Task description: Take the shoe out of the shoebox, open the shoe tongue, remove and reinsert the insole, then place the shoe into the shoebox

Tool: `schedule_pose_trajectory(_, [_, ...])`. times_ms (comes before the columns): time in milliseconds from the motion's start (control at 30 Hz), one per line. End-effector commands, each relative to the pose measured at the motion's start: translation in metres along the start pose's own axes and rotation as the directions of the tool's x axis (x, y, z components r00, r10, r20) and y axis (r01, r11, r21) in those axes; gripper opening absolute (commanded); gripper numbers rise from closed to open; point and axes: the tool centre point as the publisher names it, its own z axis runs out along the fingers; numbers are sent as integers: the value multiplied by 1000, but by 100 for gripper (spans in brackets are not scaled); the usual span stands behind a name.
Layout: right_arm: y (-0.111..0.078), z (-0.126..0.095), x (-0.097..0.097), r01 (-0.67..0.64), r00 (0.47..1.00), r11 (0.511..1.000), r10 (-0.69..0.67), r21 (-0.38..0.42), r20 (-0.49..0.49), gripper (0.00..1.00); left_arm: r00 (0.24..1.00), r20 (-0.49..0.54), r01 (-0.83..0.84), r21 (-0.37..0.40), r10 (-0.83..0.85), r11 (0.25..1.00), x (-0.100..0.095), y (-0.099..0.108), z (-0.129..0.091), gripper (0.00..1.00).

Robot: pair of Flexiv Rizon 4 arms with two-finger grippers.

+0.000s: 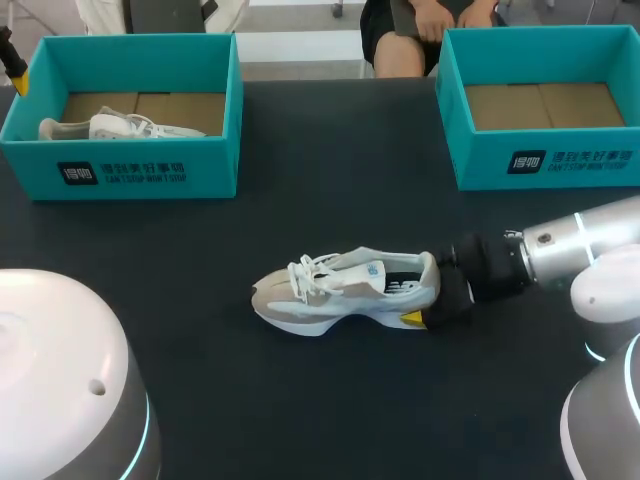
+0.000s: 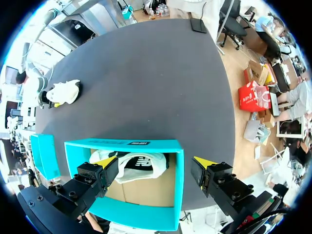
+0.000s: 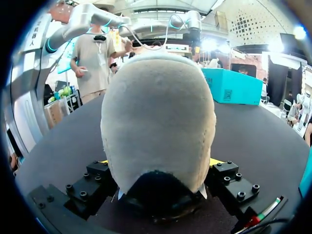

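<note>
Left arm's shell point(image 1: 60, 390): white and rounded, with a lit blue ring, at the near left corner of the head view.
Right arm point(image 1: 580, 250): comes in low from the right, its silver and black wrist lying almost level along the worktop point(image 1: 300, 400) and pointing at the shoe's heel.
Right hand point(image 3: 158, 165): closed on the heel, one black finger pressed to each side, with only slivers of the yellow tips showing past the shoe.
Shoe point(image 1: 345, 290): white and beige, standing on its sole near the middle of the worktop, toe away from the right arm, laces tied.
Left hand point(image 2: 156, 165): spread wide and holding nothing, poised above the left shoebox, one yellow tip over the inside and the other beyond a side wall.
Left shoebox point(image 1: 150, 170): teal, at the far left of the worktop, with a second shoe point(image 1: 110, 127) lying inside.
Right shoebox point(image 1: 545, 160): teal, at the far right, only its cardboard floor showing.
</note>
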Motion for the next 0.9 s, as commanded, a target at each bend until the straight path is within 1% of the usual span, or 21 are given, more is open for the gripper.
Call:
schedule_pose_trajectory(33, [-3, 6, -2, 0, 1000, 1000, 0, 4, 3, 0, 1000, -3, 0, -2, 0, 1000, -1, -1, 0, 100])
schedule_pose_trajectory(67, [-3, 6, -2, 0, 1000, 1000, 0, 4, 3, 0, 998, -33, 46, -8, -46, 999, -9, -6, -2, 100])
schedule_pose_trajectory(133, [-3, 6, -2, 0, 1000, 1000, 0, 4, 3, 0, 972, -92, 218, 12, -216, 976, -25, -7, -5, 100])
schedule_pose_trajectory(167, [-3, 6, -2, 0, 1000, 1000, 0, 4, 3, 0, 953, -105, 276, -74, -283, 958, -32, -12, -4, 100])
schedule_pose_trajectory(200, [-3, 6, -2, 0, 1000, 1000, 0, 4, 3, 0, 930, -91, 355, -37, -357, 934, -38, -13, -6, 100])
schedule_pose_trajectory(233, [-3, 6, -2, 0, 1000, 1000, 0, 4, 3, 0, 913, -77, 395, -65, -400, 916, -44, -17, -7, 100])
schedule_pose_trajectory(267, [-3, 6, -2, 0, 1000, 1000, 0, 4, 3, 0, 870, -67, 487, -39, -488, 873, -48, -20, -8, 100])
schedule_pose_trajectory(300, [-3, 6, -2, 0, 1000, 1000, 0, 4, 3, 0, 841, -69, 535, -55, -537, 843, -53, -22, -10, 100])
schedule_pose_trajectory(333, [-3, 6, -2, 0, 1000, 1000, 0, 4, 3, 0, 787, -64, 614, -21, -614, 789, -57, -26, -10, 100])
schedule_pose_trajectory(367, [-3, 6, -2, 0, 1000, 1000, 0, 4, 3, 0, 717, -61, 685, -123, -695, 718, -62, -27, -11, 100])
schedule_pose_trajectory(400, [-3, 6, -2, 0, 1000, 1000, 0, 4, 3, 0, 684, -29, 720, -129, -729, 682, -64, -30, -11, 100])
schedule_pose_trajectory(433, [-3, 6, -2, 0, 1000, 1000, 0, 4, 3, 0, 594, -15, 798, -114, -804, 592, -64, -32, -12, 100])
schedule_pose_trajectory(467, [-3, 6, -2, 0, 1000, 1000, 0, 4, 3, 0, 521, -3, 847, -127, -854, 517, -67, -36, -13, 100])
schedule_pose_trajectory(500, [-3, 6, -2, 0, 1000, 1000, 0, 4, 3, 0, 461, 16, 882, -120, -887, 457, -67, -37, -12, 100])
schedule_pose_trajectory(900, [-3, 6, -2, 0, 1000, 1000, 0, 4, 3, 0, 461, 16, 882, -120, -887, 457, -67, -37, -12, 100])
